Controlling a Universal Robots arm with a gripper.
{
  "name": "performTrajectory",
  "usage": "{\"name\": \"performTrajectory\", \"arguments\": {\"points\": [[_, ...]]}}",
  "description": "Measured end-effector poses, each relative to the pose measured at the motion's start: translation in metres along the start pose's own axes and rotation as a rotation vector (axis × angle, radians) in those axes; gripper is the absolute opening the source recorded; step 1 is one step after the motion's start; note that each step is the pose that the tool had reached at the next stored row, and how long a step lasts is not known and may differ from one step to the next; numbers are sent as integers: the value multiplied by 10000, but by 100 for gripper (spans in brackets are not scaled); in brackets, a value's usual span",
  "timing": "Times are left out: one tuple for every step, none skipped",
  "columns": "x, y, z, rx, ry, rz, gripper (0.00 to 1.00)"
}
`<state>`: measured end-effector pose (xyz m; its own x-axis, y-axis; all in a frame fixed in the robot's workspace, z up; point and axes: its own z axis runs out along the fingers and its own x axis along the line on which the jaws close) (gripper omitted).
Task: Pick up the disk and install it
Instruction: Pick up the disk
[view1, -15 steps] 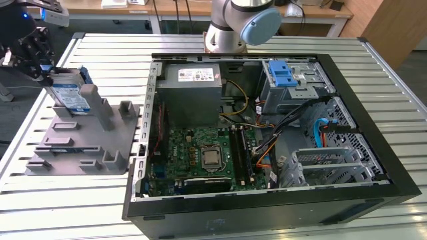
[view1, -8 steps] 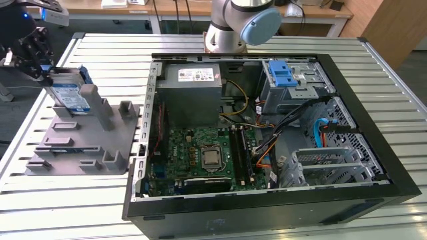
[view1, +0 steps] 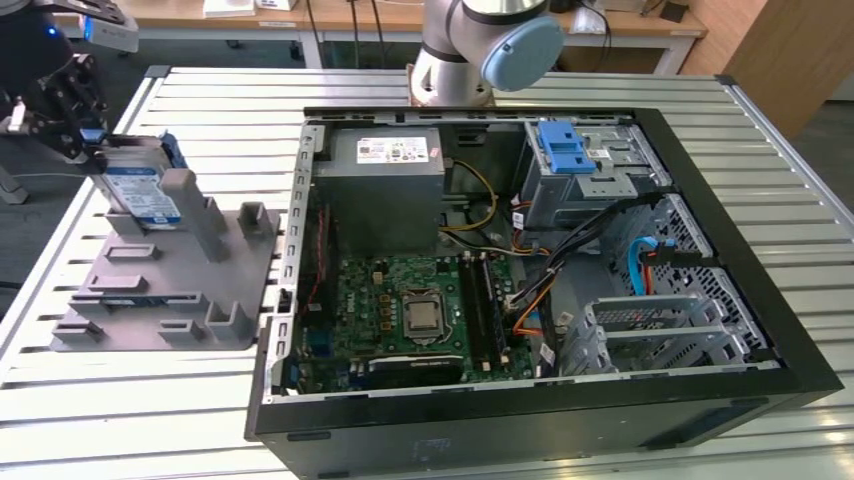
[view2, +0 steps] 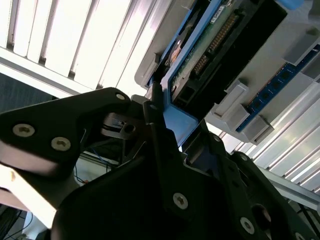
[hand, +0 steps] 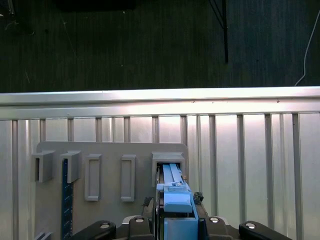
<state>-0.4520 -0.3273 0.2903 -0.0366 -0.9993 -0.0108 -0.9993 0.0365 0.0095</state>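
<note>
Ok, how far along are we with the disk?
Done: the gripper is closed on the blue carrier of the disk. In hand: the disk stands upright in a slot of the grey rack, not yet lifted clear. Left: the move to the open computer case and fitting it there; nothing is installed yet.

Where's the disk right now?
On the exterior view's left, the disk stands on edge in the grey slotted rack beside the open computer case, with the claw gripping its upper end.
</note>
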Motion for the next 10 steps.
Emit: {"name": "performTrajectory", "arguments": {"points": [[0, 0, 0, 0, 0, 0, 38], [0, 0, 0, 0, 0, 1, 45], [0, 0, 0, 0, 0, 0, 45], [0, 0, 0, -1, 0, 0, 45], [0, 0, 0, -1, 0, 0, 45], [0, 0, 0, -1, 1, -1, 43], [0, 0, 0, -1, 1, -1, 37], [0, 0, 0, -1, 1, -1, 37], [0, 1, -8, -4, 2, -1, 36], [0, 0, -14, -1, 1, -1, 36]]}}
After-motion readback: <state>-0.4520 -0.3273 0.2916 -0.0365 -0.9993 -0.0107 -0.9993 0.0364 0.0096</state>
